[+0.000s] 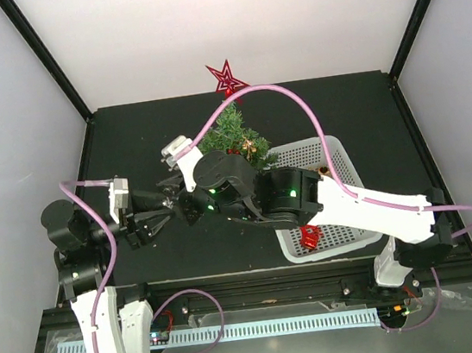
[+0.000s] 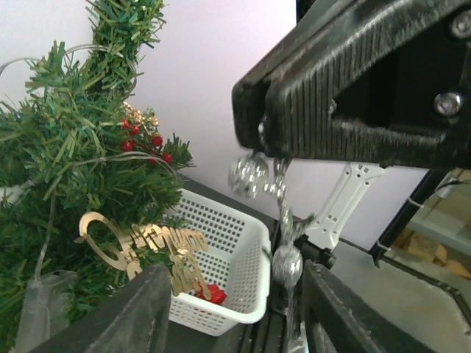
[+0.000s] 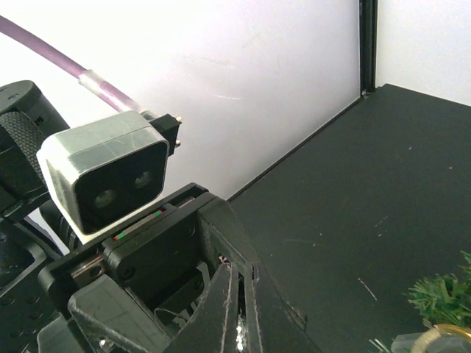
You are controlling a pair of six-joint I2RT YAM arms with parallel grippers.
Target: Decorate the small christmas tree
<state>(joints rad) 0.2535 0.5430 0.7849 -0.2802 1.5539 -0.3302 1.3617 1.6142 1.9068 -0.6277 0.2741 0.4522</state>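
Closest to the lens, our left gripper (image 2: 234, 298) stands roughly half open, its fingers (image 2: 140, 312) parted on either side of a silver bauble strand (image 2: 285, 259) and clamping nothing. We read this as a handover. The right gripper (image 2: 256, 118) is shut tight on the strand's top, so the baubles hang free into the left's gap, where they can be taken or spread. Whether the left pads brush the strand we cannot tell.

The small christmas tree (image 1: 235, 133) stands upright toward the back of the table, just beside the white basket (image 1: 338, 156), with a red star (image 1: 226, 78) at its tip. It already wears a gold script ornament (image 2: 147, 246) and red berries (image 2: 143, 143). In the top view it lies near both grippers — beyond them and to their right — but touches neither.
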